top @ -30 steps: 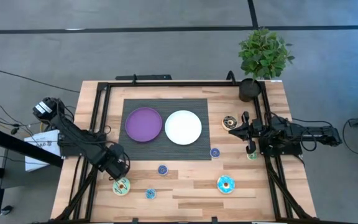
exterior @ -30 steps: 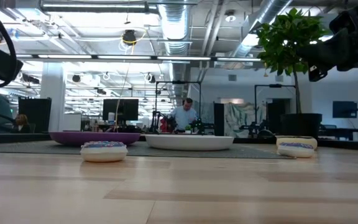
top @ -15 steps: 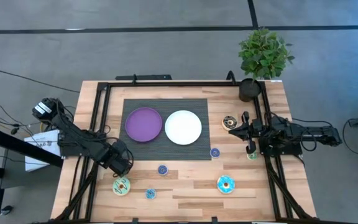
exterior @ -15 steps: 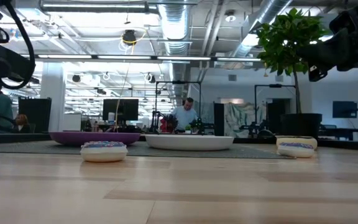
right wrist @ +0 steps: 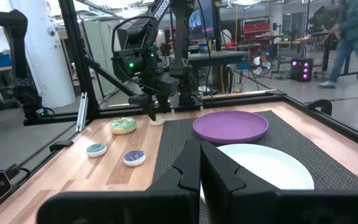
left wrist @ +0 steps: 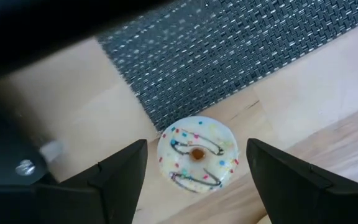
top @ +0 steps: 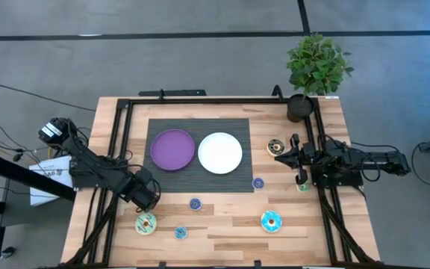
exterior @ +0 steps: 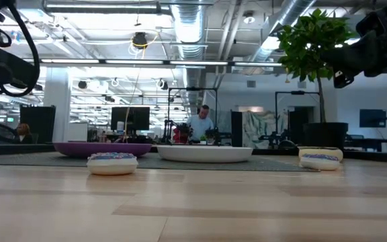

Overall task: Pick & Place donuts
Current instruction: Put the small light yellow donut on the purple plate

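The left gripper (left wrist: 194,177) has its fingers (left wrist: 124,171) spread wide, and between them, lower down on the wood, lies a small cream donut (left wrist: 196,155) with coloured sprinkles, just off the edge of the dark woven mat (left wrist: 229,50); the fingers do not touch it. From above, this left gripper (top: 145,193) hangs at about eight o'clock of the table (top: 222,239), just off the mat's near left corner, with the light green donut (top: 145,223) close by at its six o'clock. The right gripper (right wrist: 201,171) has its two dark fingers pressed together with nothing between them; in the overhead view the right gripper (top: 284,158) sits at the table's three o'clock side, near the brown donut (top: 275,146) at its eleven o'clock. On the mat (top: 200,153) the purple plate (top: 172,149) and the white plate (top: 220,152) lie side by side, both bare. Other donuts rest on the bare wood: a small blue one (top: 258,182) just off the mat's near right corner, another blue one (top: 195,203) at six o'clock of the mat, a small one (top: 181,232) near the front edge, a cyan donut (top: 270,220) at five o'clock, and one (top: 303,186) partly under the right arm. A potted plant (top: 316,69) stands at the table's one o'clock corner.
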### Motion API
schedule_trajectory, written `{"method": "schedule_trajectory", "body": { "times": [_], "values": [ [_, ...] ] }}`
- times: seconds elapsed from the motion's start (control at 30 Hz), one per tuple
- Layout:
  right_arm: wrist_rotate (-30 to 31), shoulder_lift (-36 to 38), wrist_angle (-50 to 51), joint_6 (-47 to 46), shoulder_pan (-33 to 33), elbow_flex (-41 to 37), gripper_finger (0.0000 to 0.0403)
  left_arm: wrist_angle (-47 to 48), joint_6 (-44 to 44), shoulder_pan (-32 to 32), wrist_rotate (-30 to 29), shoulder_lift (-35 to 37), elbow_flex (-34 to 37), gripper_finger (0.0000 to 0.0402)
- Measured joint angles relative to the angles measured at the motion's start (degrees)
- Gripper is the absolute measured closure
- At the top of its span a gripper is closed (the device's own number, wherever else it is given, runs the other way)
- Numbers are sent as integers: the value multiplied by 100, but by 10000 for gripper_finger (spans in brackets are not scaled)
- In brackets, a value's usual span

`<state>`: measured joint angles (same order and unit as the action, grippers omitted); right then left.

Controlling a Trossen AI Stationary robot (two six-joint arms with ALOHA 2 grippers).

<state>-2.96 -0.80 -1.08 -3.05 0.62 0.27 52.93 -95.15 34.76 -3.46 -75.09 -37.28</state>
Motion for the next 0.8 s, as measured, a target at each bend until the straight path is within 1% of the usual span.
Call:
{"method": "schedule_trajectory", "body": {
  "times": [0.17, 0.23, 0.7, 0.8],
  "values": [
    [0, 0, 0, 0, 2, -2, 403, -1060, -114, 0, 259, -2, 526, 132],
    [0, 2, 0, 0, 1, -1, 403, -1258, -293, 0, 165, 20, 613, 132],
    [0, 0, 0, 0, 0, -1, 403, -1188, -282, -4, 195, 7, 639, 132],
    [0, 0, 0, 0, 0, 0, 403, -1172, -284, -4, 230, 4, 641, 139]
  ]
}}
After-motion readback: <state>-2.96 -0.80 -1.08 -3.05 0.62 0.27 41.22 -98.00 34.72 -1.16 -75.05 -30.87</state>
